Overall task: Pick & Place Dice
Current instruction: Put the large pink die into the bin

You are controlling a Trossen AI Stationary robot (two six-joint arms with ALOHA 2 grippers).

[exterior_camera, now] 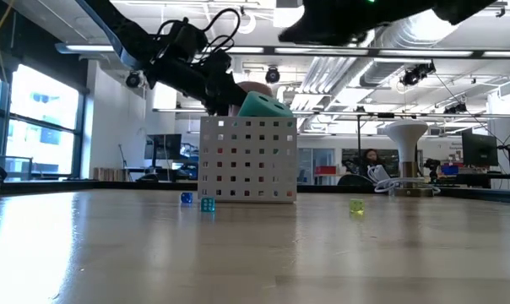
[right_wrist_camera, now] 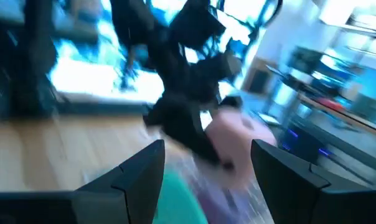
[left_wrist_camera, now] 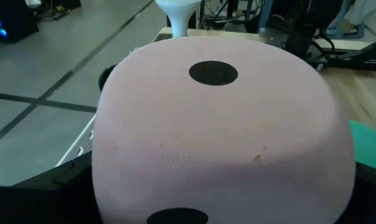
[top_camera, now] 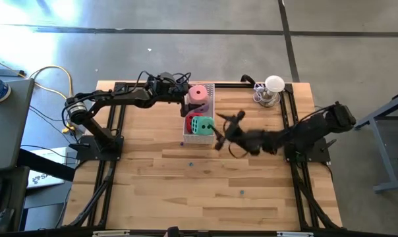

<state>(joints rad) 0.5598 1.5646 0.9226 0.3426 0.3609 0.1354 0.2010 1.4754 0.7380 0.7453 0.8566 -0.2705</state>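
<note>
Releasing cleanly matters: left gripper (top_camera: 186, 99) fingers spread wide around the pink die (top_camera: 198, 93) over the tray (top_camera: 211, 136), upper centre; right gripper (top_camera: 224, 131) fingers apart, empty.

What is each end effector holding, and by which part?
Right end effector: nothing. Left end effector: cannot be told; the pink die sits right against it at the tray, contact hidden.

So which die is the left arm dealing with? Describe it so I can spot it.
Find the white perforated tray at the table's far middle. At its far end, right by the left gripper, sits the pink die. The green die beside it lies at the tray's near end.
</note>
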